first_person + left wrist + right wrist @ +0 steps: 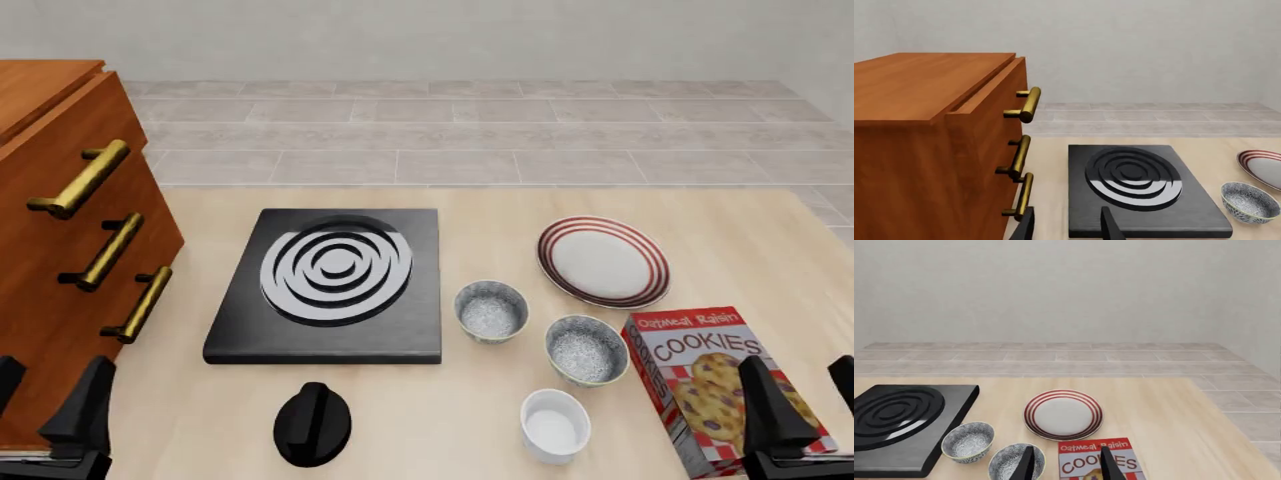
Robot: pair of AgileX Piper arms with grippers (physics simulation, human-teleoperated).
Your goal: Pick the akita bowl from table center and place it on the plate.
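The right gripper (805,405) hangs open and empty at the near right edge of the table (747,215), its two dark fingers (767,400) parted above the lower end of the oatmeal raisin cookie box (707,375), which lies flat directly beneath it. Just to the claw's left sits the darker-speckled bowl (587,349) with the yellowish-green rim, touching nothing, and nearer the table's front edge, left of the claw, stands the plain white cup (555,425). Farther left and a little ahead, at the centre of the table, the akita bowl (491,311) rests upright on the wood, just beside the right edge of the black stove plate (334,287) and apart from its neighbour bowl. Ahead of the claw and slightly left, beyond the cookie box, lies the plate (603,261), white with dark red rings, holding nothing. A black knob (312,423) sits on the table in front of the stove plate, well to the claw's left. Across the table the left gripper (40,400) also hangs open with nothing between its fingers, close against the wooden drawer cabinet (54,300) with its three brass handles (110,250); its wrist camera looks past the cabinet to the stove plate and both task objects beyond.
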